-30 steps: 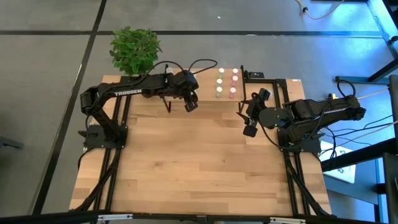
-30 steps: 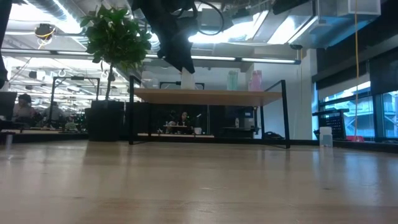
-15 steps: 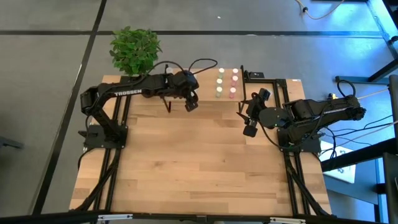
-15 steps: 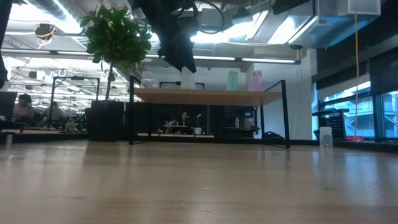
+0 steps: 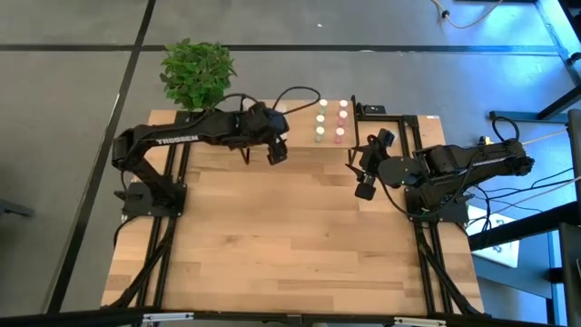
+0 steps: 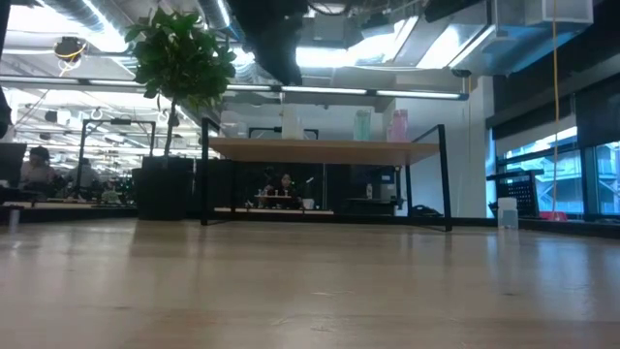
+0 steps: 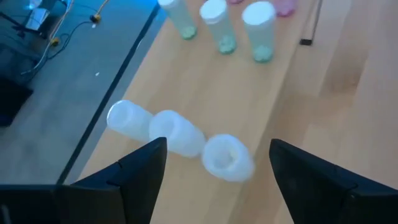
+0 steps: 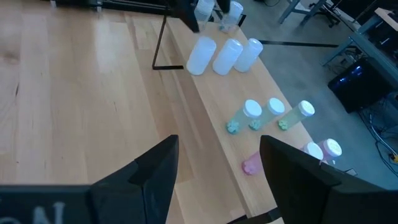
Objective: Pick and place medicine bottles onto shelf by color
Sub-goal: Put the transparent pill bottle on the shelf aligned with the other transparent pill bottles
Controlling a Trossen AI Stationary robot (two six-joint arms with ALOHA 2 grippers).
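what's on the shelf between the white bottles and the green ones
Nothing: the right wrist view shows bare shelf board between the white bottles and the green ones.

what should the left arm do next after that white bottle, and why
Probably pull the left gripper back from the low light-wood shelf. Its fingers are open, and three white-capped bottles stand free in a row beneath it, so nothing seems left to hold there.

Seen from above, the left gripper [image 5: 276, 153] hangs over the counter [image 5: 290, 245] at the shelf's [image 5: 304, 123] front edge, left of the bottles [image 5: 331, 122], which stand in two short rows. The right gripper [image 5: 361, 177] waits right of the shelf, fingers apart. A plant [image 5: 196, 73] stands beyond the left arm.
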